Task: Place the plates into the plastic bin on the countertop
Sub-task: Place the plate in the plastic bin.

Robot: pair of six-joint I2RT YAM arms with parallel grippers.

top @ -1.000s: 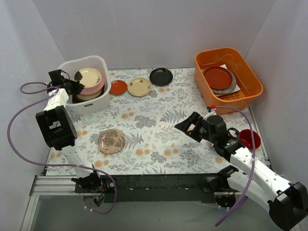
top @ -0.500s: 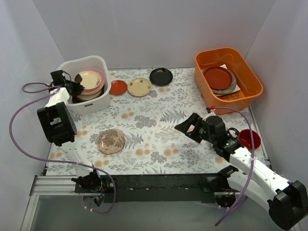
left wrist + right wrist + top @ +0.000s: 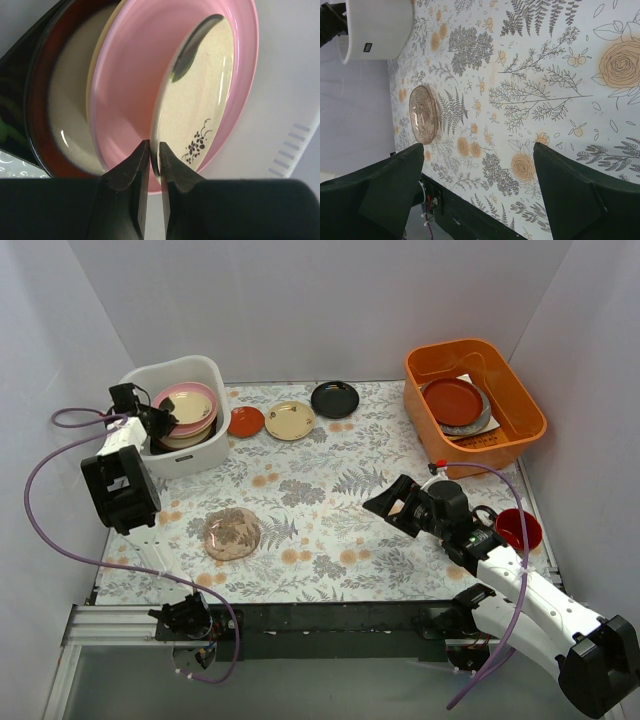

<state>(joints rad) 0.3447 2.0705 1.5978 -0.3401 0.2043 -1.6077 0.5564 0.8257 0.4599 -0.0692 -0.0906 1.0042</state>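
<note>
The white plastic bin stands at the far left of the countertop. It holds a stack of plates: a pink plate on top, with a cream plate lying in it and a red-rimmed one beneath. My left gripper reaches into the bin, its jaws shut on the cream plate's rim. An orange-red plate, a yellow plate, a black plate and a brownish floral plate lie on the countertop. My right gripper hovers open and empty over the middle; in its own view it faces the brownish plate.
An orange tub at the far right holds a red plate and other dishes. A red mug stands by the right edge, beside my right arm. Walls close in the left, back and right sides.
The cream plate held by my left gripper has come down from a tilt over the bin to lie inside the pink plate. The right arm has barely moved.
</note>
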